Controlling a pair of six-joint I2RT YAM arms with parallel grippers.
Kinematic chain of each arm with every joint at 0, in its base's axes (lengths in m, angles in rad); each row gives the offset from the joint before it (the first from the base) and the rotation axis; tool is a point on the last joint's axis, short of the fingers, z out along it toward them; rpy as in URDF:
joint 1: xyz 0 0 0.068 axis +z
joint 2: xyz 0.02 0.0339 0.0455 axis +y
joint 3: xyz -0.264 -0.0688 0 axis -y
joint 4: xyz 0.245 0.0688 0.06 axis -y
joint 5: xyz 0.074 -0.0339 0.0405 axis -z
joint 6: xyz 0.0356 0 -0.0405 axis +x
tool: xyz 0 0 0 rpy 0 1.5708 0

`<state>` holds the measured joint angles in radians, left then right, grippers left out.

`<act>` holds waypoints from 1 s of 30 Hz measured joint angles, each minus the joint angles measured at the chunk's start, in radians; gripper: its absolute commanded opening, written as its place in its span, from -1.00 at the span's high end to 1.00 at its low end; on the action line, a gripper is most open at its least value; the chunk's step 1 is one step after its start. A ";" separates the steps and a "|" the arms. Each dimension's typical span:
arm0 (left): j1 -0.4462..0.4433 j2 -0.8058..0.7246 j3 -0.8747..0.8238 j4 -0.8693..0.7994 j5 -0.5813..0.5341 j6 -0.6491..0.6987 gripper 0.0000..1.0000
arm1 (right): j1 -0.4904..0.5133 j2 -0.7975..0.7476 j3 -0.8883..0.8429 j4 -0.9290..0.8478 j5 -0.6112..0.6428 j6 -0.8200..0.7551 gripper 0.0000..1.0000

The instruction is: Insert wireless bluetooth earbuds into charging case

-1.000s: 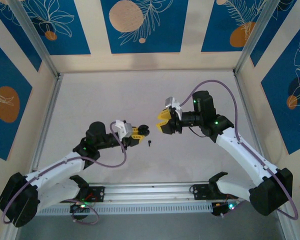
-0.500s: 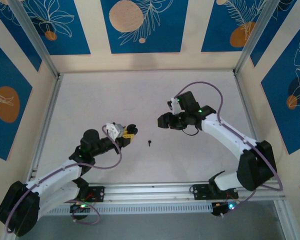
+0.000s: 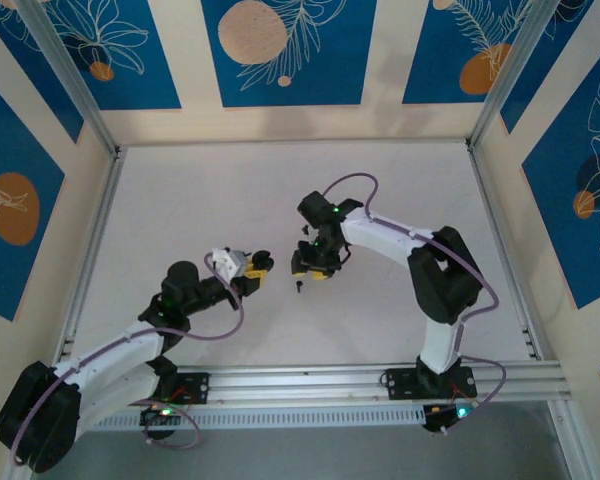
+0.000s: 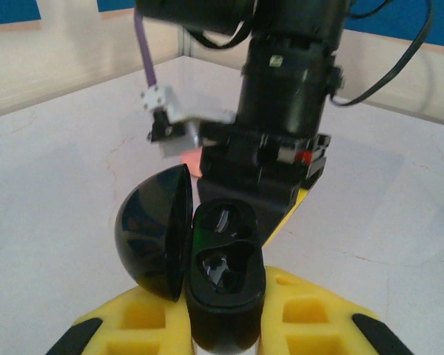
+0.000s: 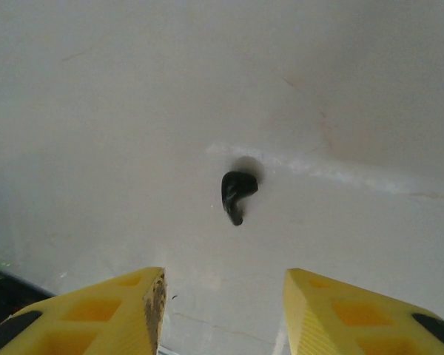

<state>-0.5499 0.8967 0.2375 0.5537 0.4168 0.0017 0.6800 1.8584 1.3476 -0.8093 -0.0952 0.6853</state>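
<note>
A black charging case (image 4: 226,277) stands upright between my left gripper's yellow fingers (image 4: 322,314), lid (image 4: 152,229) swung open to the left. Its two glossy cavities face the camera, and I cannot tell whether they hold anything. The left gripper (image 3: 257,267) (image 4: 226,329) is shut on this case. One black earbud (image 5: 237,194) (image 3: 298,285) lies on the white table. My right gripper (image 3: 308,266) (image 5: 222,296) hangs just above it, pointing down, open, with nothing between its fingers. The earbud lies a little ahead of the fingertips.
The right gripper's black body (image 4: 281,111) hangs close in front of the held case. The white table (image 3: 180,210) is walled by an aluminium frame (image 3: 95,230) on the sides and a rail (image 3: 300,375) at the near edge.
The right arm swung left and dropped over the earbud, turning its gripper downward. The left gripper drew back slightly with the case, then held still.
</note>
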 measured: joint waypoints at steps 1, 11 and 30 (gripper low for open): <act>0.000 -0.005 0.000 -0.002 0.000 0.000 0.70 | 0.003 0.016 0.010 -0.006 0.004 0.000 0.09; 0.000 -0.028 0.000 -0.023 0.000 0.000 0.70 | 0.019 0.134 0.067 -0.032 0.022 -0.006 0.14; 0.000 -0.028 0.000 -0.046 0.000 0.000 0.70 | 0.028 0.196 0.109 -0.037 0.018 -0.028 0.37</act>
<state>-0.5499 0.8684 0.2375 0.5079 0.4171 0.0017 0.7078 2.0541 1.4570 -0.8467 -0.0776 0.6575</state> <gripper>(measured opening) 0.179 0.322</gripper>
